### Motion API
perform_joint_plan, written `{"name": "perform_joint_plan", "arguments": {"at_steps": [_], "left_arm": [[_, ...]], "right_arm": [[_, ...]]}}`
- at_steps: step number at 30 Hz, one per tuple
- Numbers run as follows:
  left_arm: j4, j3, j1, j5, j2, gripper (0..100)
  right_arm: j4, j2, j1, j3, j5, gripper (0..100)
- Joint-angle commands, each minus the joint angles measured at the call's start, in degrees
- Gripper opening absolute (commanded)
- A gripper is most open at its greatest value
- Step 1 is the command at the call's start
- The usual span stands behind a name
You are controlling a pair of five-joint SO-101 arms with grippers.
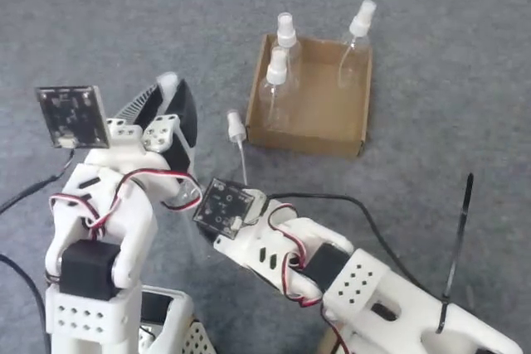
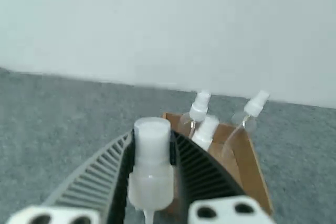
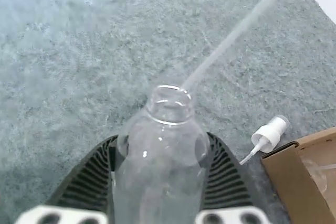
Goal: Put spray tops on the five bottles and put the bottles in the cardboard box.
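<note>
The cardboard box (image 1: 309, 140) sits toward the far edge of the grey table (image 1: 448, 80), open side up. Three bottles with tops fitted are inside it. The rear-left bottle (image 1: 286, 35) is in the box's far-left corner, and the front-left bottle (image 1: 275, 80) is just in front of it. The right bottle (image 1: 357, 31) is in the far-right corner, leaning with its head tipped outward.

A loose spray top (image 1: 236, 126) lies on the table just beside the box's near-left corner. Its head points toward the far edge and its thin tube trails toward the near edge. It lies between the box and the two arms.

The left end effector (image 2: 152, 142) is left of the box and is clamped on a held spray top (image 2: 151, 179). The top's long axis runs along the fingers, with the white head poking past the fingertips.

The right end effector (image 3: 163, 145) is near the table's near edge and grips an open bottle (image 3: 157, 182) around its shoulder. The neck sticks out beyond the fingers, and the uncapped mouth is turned away from the wrist. A dip tube (image 3: 236, 30) slants across to the rim of that mouth. Whether its tip is inside the mouth cannot be told.

The right arm's wrist and red and black wires (image 1: 286, 259) hide the bottle in the high view.
</note>
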Motion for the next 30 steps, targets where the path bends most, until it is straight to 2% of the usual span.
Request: {"name": "perform_joint_plan", "arguments": {"at_steps": [1, 6, 13, 16, 19, 22, 26, 30], "left_arm": [[0.3, 0.0, -0.1, 0.8, -1.1, 1], [3.2, 0.4, 0.4, 0.5, -1.1, 1], [3.7, 3.9, 2.4, -0.1, -1.1, 1], [3.8, 4.7, 5.5, -5.1, -1.2, 6], [4.3, 4.4, 5.4, -6.2, -1.2, 15], [7.0, 3.4, 3.6, -6.4, -1.9, 21], [8.6, 3.2, 0.0, -6.9, -8.4, 21], [9.5, 5.5, -3.5, -12.0, -19.3, 21]], "right_arm": [[-1.5, -2.6, 2.6, -0.8, -6.9, 0.6], [-4.1, -2.7, 4.4, -0.6, -13.0, 0.6], [-4.7, -2.7, 4.3, -0.6, -13.5, 0.6], [-4.4, -2.7, 4.3, -0.5, -13.5, 0.6], [-4.4, -2.7, 4.3, -0.5, -13.5, 0.6], [-4.3, -2.7, 4.3, -0.5, -13.5, 0.6], [-4.2, -2.7, 4.3, -0.5, -13.4, 0.6], [-4.2, -2.7, 4.3, -0.4, -13.4, 0.6]]}}
